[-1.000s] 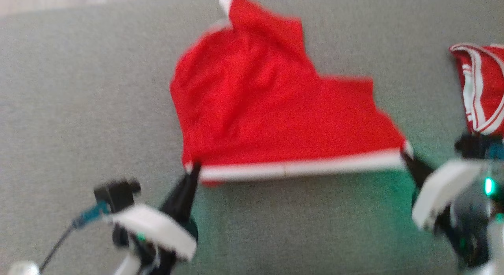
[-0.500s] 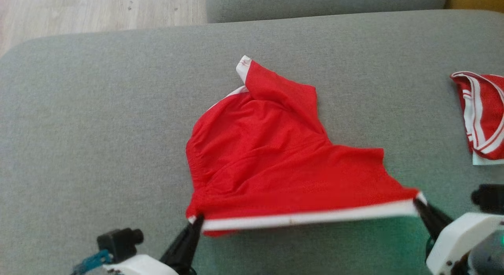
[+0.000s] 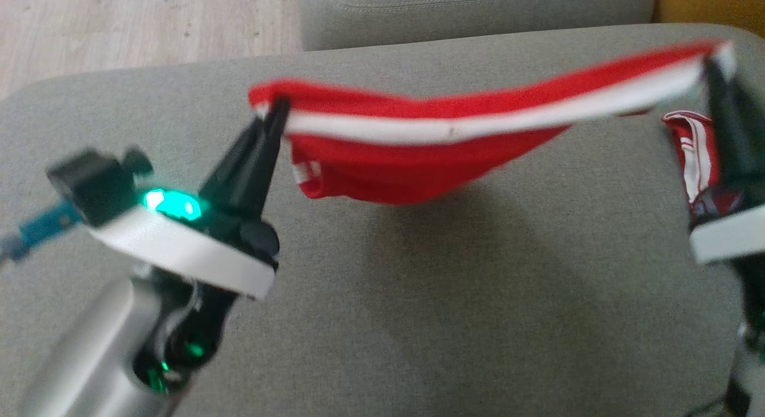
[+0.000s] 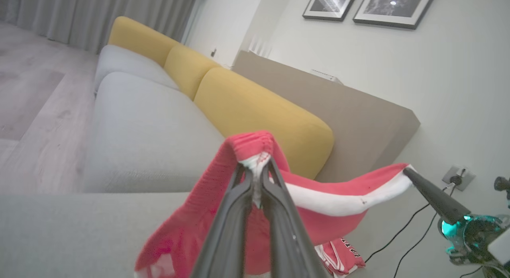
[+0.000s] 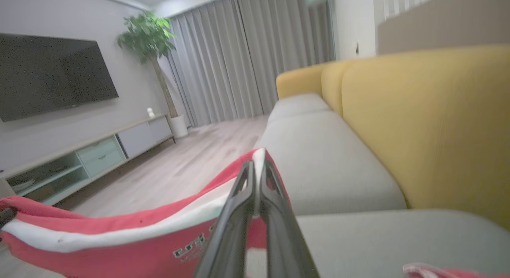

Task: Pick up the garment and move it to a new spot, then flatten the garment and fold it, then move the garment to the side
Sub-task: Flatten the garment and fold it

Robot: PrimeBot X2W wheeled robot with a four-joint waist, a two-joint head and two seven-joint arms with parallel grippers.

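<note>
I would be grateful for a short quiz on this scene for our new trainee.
1. True or false: the garment lies flat on the sofa.
2. The left gripper pinches the garment by: A) its white band; B) a red leg; C) nothing.
3. What lies on the sofa beside the right gripper?

Key: 1 false: it hangs between both grippers, above the sofa. 2 A. 3 a second garment, red with white stripes.
</note>
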